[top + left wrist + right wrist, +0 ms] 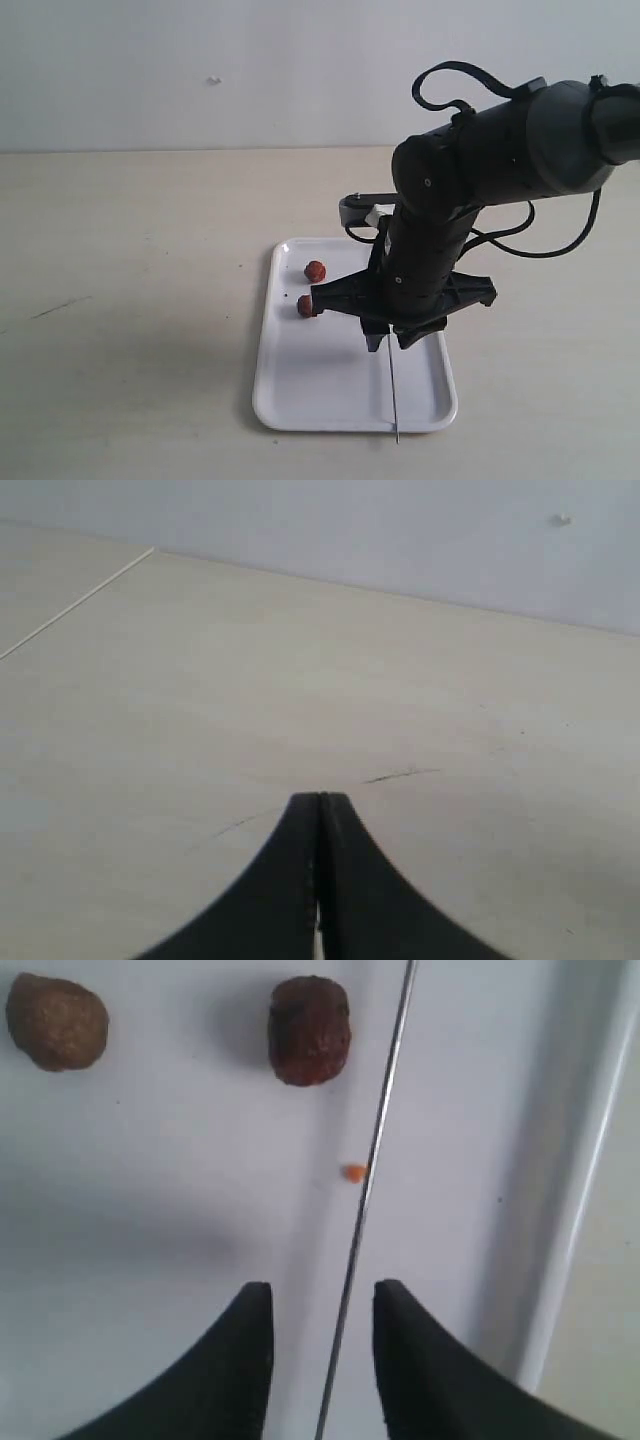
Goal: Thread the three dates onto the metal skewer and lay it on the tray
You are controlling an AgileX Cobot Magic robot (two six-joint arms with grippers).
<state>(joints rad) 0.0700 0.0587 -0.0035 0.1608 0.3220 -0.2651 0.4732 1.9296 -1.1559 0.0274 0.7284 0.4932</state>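
The white tray (pixel 320 385) lies on the table under my right arm. Two dates (pixel 315 270) (pixel 307 306) rest loose on its far left part; the wrist view shows only the nearer one, which is browner. A third, darker date is visible near the skewer in the wrist view. The metal skewer (pixel 393 390) lies along the tray, its tip past the near rim. My right gripper (pixel 392 338) hovers low over it, open, the skewer (pixel 370 1170) running untouched between its fingers (pixel 322 1295). My left gripper (pixel 322 798) is shut and empty above bare table, outside the exterior view.
A tiny red crumb (pixel 352 1172) sits on the tray beside the skewer. The tray's raised rim (pixel 575 1210) runs close to the right gripper's side. A thin dark scratch (pixel 400 774) marks the table ahead of the left gripper. A white wall stands behind the table.
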